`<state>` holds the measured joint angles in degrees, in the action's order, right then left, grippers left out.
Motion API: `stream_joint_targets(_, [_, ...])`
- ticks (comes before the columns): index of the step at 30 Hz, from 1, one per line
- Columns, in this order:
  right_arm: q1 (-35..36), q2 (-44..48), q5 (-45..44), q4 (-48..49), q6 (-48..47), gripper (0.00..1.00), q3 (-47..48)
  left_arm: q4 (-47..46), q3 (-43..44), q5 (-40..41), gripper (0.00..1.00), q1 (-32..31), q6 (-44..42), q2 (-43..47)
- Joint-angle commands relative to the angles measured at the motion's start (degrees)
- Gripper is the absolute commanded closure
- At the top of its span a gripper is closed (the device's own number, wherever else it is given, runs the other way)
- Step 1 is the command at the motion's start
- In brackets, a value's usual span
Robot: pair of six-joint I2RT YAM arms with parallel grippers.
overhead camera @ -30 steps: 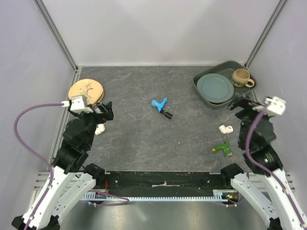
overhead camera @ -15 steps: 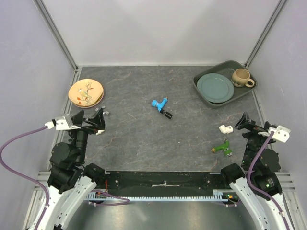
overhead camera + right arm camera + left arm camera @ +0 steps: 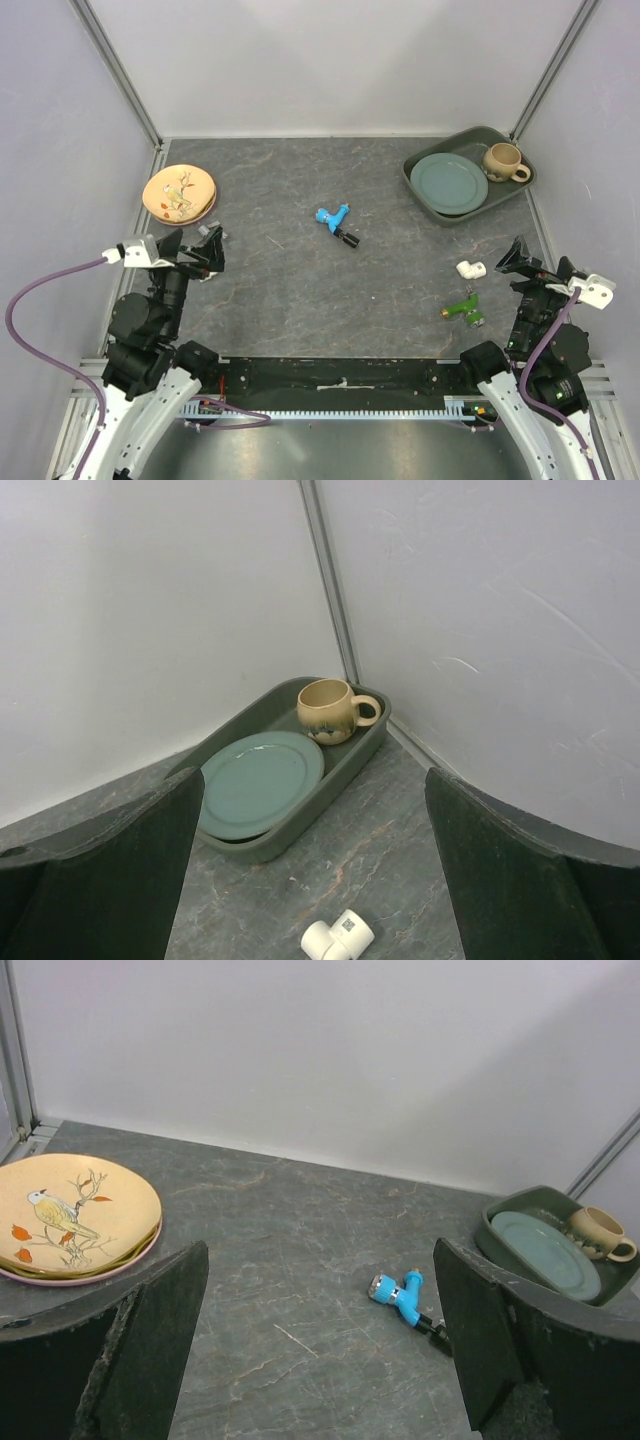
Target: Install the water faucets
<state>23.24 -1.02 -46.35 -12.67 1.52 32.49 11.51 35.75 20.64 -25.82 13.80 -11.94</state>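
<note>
Blue faucet (image 3: pixel 334 219) alone, green faucet (image 3: pixel 463 308) near white elbow (image 3: pixel 470 268)

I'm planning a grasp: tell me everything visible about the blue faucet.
The blue faucet is a small, bright-blue tap that looks plastic, with a rounded, silvery-faced end, a short side branch and a black end piece. It lies flat near the middle of the grey table, black end toward the near right. Only the table touches it.
</note>
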Motion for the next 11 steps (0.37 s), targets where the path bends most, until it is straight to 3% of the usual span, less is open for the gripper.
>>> stream_joint_targets(1, [0.0,0.8,-0.8,2.3,-1.1,0.02,-0.3,-2.4,-0.3,-1.5,0.01,0.1,-0.4,-2.5])
stream_joint_targets(11, [-0.1,0.4,0.2,3.2,-2.5,0.02,-0.8,-2.5,-0.4,-2.1,0.00,-0.4,-1.0,-3.1])
